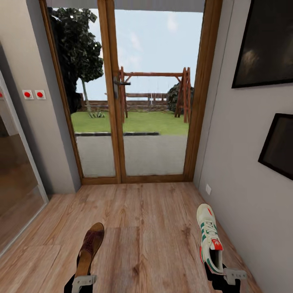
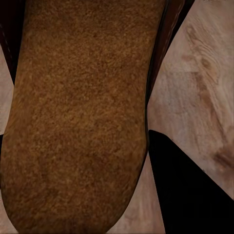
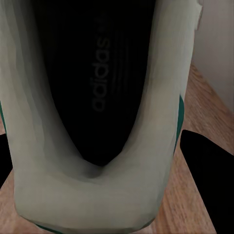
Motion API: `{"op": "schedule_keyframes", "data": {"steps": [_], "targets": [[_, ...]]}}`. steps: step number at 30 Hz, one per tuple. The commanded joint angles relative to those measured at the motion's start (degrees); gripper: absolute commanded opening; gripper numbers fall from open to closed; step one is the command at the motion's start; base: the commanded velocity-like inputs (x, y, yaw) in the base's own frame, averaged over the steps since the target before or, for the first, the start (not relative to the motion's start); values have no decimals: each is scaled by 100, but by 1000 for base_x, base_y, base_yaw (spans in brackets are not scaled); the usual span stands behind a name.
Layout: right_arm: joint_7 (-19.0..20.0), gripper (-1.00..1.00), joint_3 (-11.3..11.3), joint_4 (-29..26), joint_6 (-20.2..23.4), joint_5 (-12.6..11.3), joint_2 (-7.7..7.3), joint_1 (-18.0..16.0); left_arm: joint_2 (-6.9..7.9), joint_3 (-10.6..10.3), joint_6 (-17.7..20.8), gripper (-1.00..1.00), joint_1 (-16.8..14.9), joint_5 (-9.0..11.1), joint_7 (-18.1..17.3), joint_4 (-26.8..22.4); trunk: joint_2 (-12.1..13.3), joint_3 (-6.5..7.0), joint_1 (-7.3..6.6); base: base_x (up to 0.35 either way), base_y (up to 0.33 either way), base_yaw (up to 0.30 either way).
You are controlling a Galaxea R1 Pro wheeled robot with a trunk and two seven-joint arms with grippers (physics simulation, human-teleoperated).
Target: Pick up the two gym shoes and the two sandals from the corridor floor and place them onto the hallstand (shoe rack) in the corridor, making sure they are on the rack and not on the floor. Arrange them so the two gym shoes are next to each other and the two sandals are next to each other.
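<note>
— Two shoes are up off the floor (image 1: pixel 142 228), one in each gripper. The left gripper (image 1: pixel 83 281) is closed on the heel end of a brown sandal (image 1: pixel 90 246), toe pointing ahead toward the glass door (image 1: pixel 134 93).

— And the right one?

— The right gripper (image 1: pixel 228 276) is clamped on the heel of a white sneaker (image 1: pixel 209 238) with green stripes, close to the right-hand wall (image 1: pixel 244 171). From the right wrist, you look straight into the sneaker's (image 3: pixel 97 112) dark inside.

— Anything else around?

— Wood planks underneath, two dark picture frames (image 1: pixel 264 44) on that wall, and two red switches (image 1: pixel 33 94) on the left wall beside the door. From the left wrist, the sandal's (image 2: pixel 78 117) fuzzy brown footbed sits over the planks (image 2: pixel 195 97).
</note>
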Motion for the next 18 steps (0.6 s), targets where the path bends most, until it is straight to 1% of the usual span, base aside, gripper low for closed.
{"op": "schedule_keyframes", "data": {"steps": [1, 18], "targets": [[20, -100, -51, 5, -17, 48, 1, -4, -3, 33, -19, -100, -4, -74, 18, 6, 39, 13, -24, 0, 0, 0], [20, -100, -57, -4, -20, 38, -2, -4, -11, 28, -19, -100, -4, -78, 18, 7, 721, 318, -397, 0, 0, 0]]}}
